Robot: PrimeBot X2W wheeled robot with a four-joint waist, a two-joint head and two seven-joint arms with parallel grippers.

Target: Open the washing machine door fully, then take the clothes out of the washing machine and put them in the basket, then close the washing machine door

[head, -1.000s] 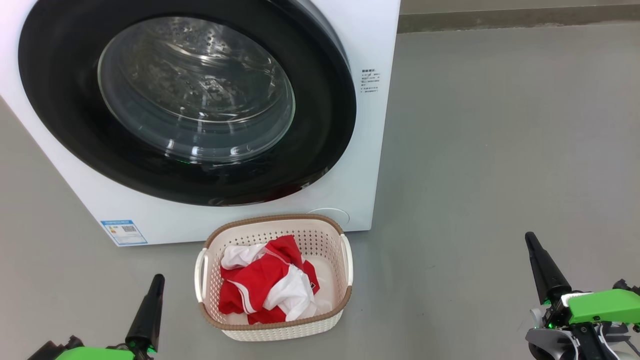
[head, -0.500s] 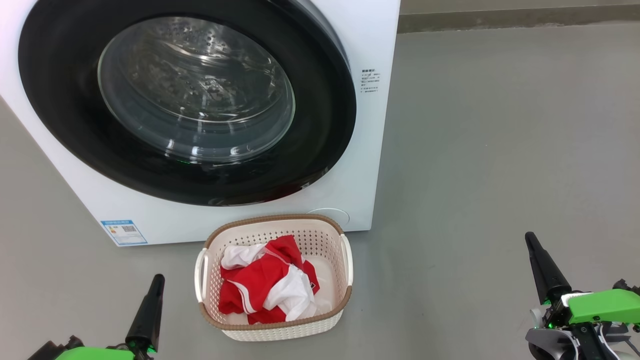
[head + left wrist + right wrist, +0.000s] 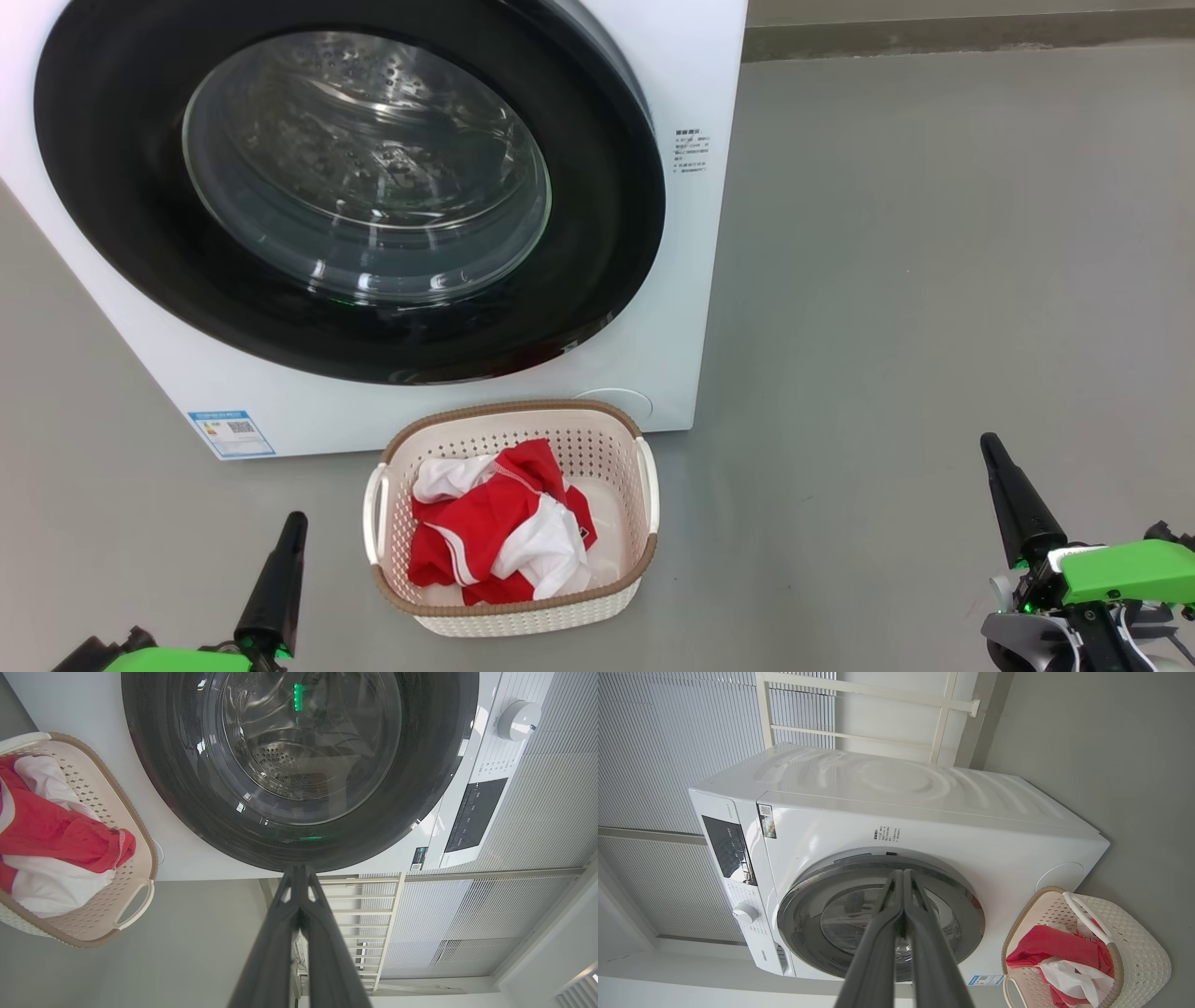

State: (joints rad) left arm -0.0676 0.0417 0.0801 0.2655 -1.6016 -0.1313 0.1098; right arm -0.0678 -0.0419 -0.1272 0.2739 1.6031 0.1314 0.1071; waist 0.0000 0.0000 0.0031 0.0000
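Note:
The washing machine (image 3: 695,280) stands at the upper left of the head view, its round black-rimmed door (image 3: 597,233) flat against the front; through the glass only bare steel drum shows. The red and white clothes (image 3: 499,537) lie in the cream basket (image 3: 611,434) on the floor just in front of the machine. My left gripper (image 3: 295,518) hangs shut at the lower left, beside the basket and holding nothing. My right gripper (image 3: 986,441) is shut and empty at the lower right, well off to the basket's right. The door (image 3: 420,788) and basket (image 3: 140,826) also show in the left wrist view, the machine (image 3: 924,826), basket (image 3: 1143,952) and clothes (image 3: 1045,947) in the right wrist view.
Grey floor (image 3: 934,280) spreads wide to the right of the machine. A white control panel with a dial (image 3: 518,718) sits at the machine's top. A slatted wall and pale railing (image 3: 859,690) stand behind it.

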